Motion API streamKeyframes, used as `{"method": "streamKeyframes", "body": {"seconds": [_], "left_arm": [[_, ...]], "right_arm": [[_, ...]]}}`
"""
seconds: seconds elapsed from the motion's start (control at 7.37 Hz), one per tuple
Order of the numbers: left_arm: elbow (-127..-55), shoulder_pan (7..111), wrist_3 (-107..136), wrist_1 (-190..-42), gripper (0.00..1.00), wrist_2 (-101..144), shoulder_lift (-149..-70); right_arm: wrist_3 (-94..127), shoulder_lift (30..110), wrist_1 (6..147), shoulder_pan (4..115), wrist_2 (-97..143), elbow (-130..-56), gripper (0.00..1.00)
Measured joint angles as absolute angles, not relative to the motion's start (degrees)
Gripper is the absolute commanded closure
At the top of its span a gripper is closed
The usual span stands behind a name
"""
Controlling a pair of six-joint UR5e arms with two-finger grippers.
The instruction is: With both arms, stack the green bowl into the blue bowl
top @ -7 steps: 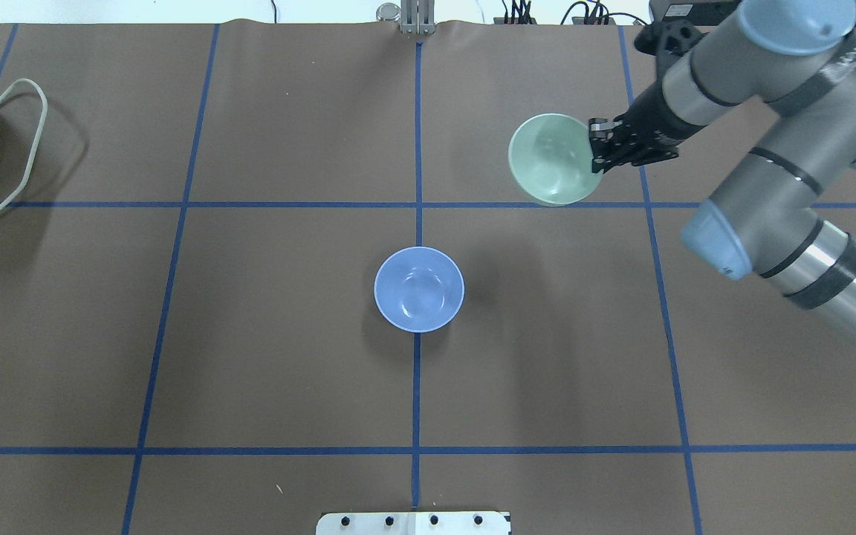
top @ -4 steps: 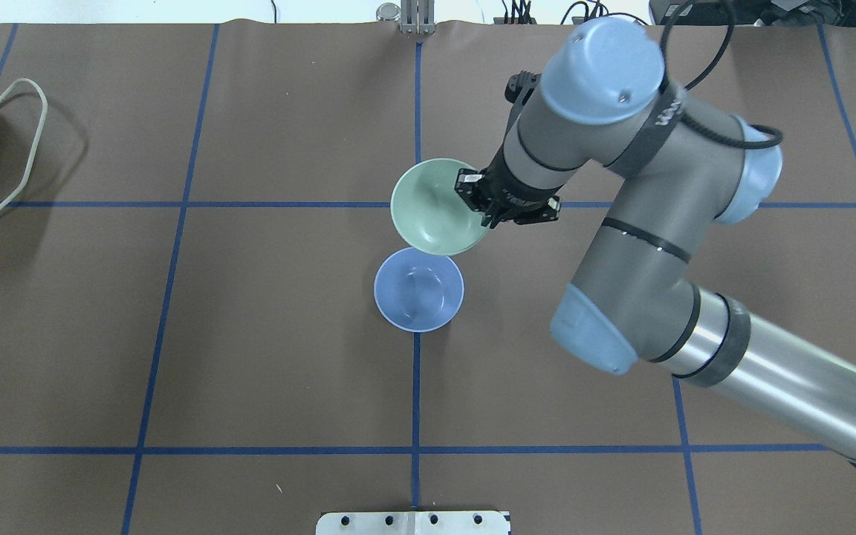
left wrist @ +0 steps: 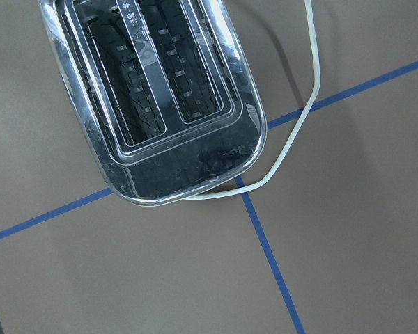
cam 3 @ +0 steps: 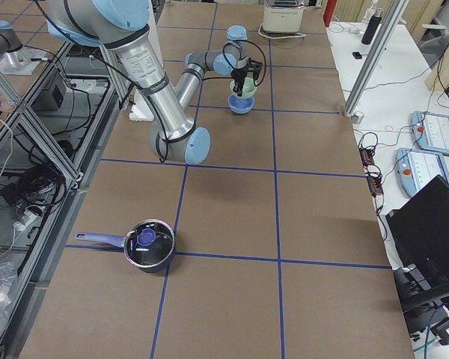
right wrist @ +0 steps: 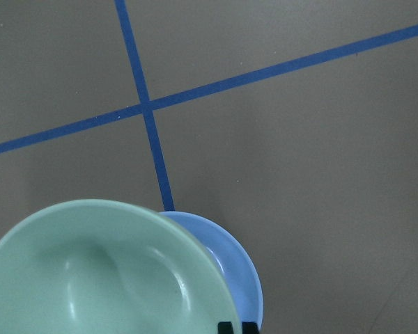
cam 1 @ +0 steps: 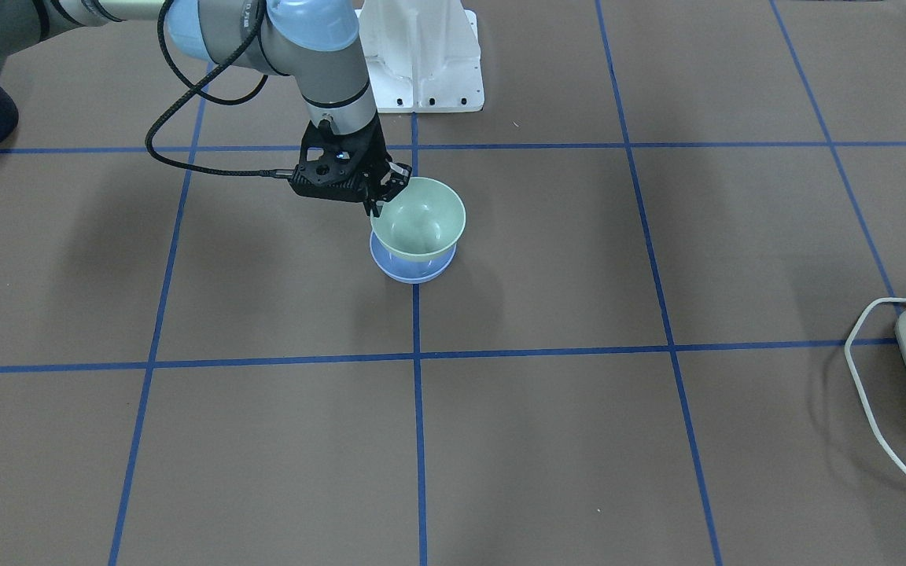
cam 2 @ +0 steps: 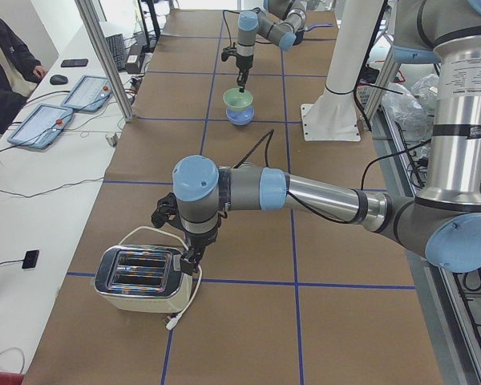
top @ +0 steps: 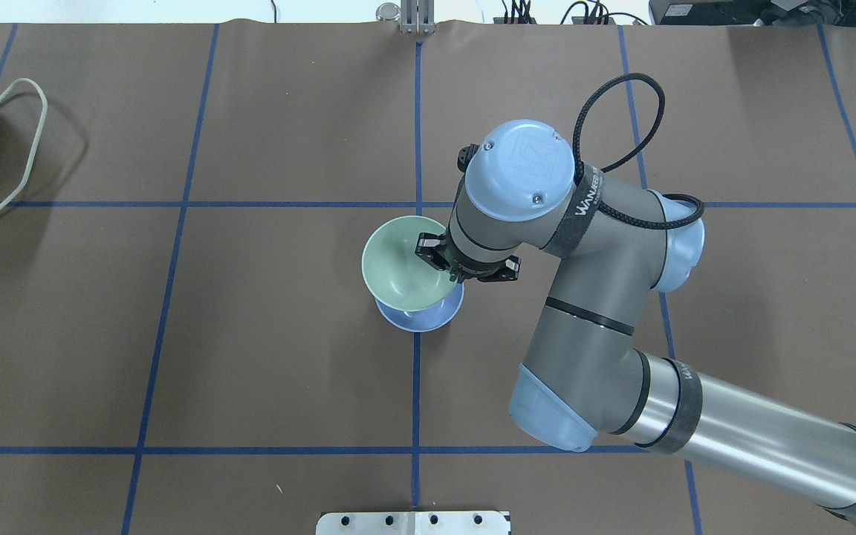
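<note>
My right gripper (top: pixel 437 261) is shut on the rim of the pale green bowl (top: pixel 398 264) and holds it just over the periwinkle-blue bowl (top: pixel 428 318), which stands at the table's middle. The green bowl covers most of the blue one; I cannot tell whether they touch. Both show in the front view, with the green bowl (cam 1: pixel 420 220) above the blue bowl (cam 1: pixel 414 272) and the gripper (cam 1: pixel 381 206) beside them, and in the right wrist view (right wrist: pixel 104 278). My left gripper (cam 2: pixel 189 261) hangs over the toaster; only the exterior left view shows it, so I cannot tell its state.
A chrome toaster (cam 2: pixel 140 277) with a white cord lies at the table's left end and shows in the upper left part of the left wrist view (left wrist: pixel 153 104). A dark pot (cam 3: pixel 148 245) with a blue handle stands at the right end. A white pedestal (cam 1: pixel 421 55) stands by the robot's side.
My right arm has carried the green bowl from the back right leftward and toward the robot, from beside the blue bowl to right over it. The blue bowl has not moved.
</note>
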State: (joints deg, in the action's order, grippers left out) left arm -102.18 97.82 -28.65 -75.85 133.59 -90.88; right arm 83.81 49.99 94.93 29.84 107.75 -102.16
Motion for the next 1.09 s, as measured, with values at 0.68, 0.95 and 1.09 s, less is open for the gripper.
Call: {"method": "streamKeyframes", "body": {"seconds": [0.68, 0.95, 1.09], "left_arm": [[-102.2, 97.8, -28.7, -75.8, 0.02, 133.7, -90.9], [-102.2, 97.8, -28.7, -75.8, 0.02, 133.6, -90.9], [-102.2, 97.8, -28.7, -75.9, 0.02, 133.6, -90.9]], "right_arm": [[83.0, 50.3, 92.3, 28.3, 107.0, -98.5, 1.00], [82.8, 50.6, 91.5, 28.3, 106.9, -97.9, 1.00], [82.2, 50.8, 91.4, 28.3, 107.0, -97.8, 1.00]]}}
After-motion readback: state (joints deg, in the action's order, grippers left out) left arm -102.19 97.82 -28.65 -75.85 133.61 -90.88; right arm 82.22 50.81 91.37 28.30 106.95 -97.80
